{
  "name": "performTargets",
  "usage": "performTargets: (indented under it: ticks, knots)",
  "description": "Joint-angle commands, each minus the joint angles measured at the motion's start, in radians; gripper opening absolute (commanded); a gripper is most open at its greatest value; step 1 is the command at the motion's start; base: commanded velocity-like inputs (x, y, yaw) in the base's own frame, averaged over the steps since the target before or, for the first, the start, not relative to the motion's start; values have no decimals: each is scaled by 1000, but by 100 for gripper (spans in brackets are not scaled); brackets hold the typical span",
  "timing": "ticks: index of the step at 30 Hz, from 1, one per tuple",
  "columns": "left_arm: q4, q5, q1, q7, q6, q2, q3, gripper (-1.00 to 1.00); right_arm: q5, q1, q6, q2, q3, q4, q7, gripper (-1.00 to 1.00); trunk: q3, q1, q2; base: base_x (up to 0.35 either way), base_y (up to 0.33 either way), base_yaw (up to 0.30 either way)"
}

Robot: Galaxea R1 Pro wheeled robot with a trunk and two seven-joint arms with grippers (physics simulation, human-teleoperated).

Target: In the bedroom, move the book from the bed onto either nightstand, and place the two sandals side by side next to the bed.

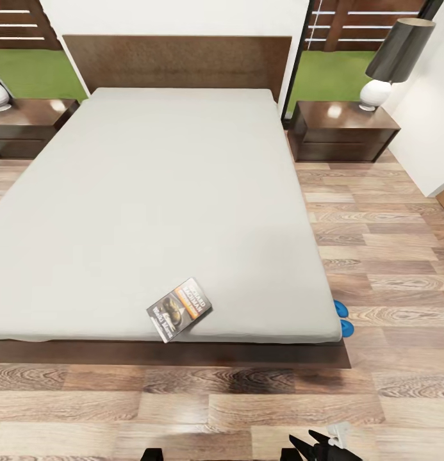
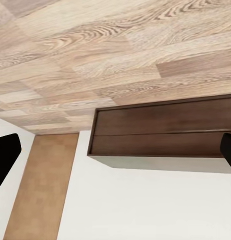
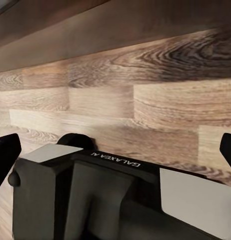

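The book (image 1: 179,309) lies flat on the light-grey mattress of the bed (image 1: 151,205), close to the foot edge and a little right of its middle, turned at an angle, its orange band and dark cover picture facing up. Nothing touches it.

The two sandals (image 1: 342,318) show as bright-blue tips on the wood-plank floor (image 1: 388,256), just beside the right foot corner of the bed, one close by the other, both partly hidden by the mattress edge.

At the head of the bed stands the dark headboard (image 1: 177,61), with a nightstand on either side: the right nightstand (image 1: 343,131) carries a lamp (image 1: 391,61) with a dark shade and a white base, and the left nightstand (image 1: 29,125) bears a white object at the edge of the view.

The right gripper (image 1: 324,446) sits low in the head view, above the floor and well apart from the book. In each wrist view the dark fingertips stand at opposite edges, so both pairs of jaws are spread wide and hold nothing. The left wrist view looks at floor planks and a dark wooden cabinet (image 2: 165,127) against a white wall.
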Motion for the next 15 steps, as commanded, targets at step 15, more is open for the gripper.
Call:
performTargets:
  ticks: [15]
  knots:
    - [0,10,0,3,-2,0,-9,100,1,-1,-7,15,-5,0,-13,100,0,0,0,0,72,0]
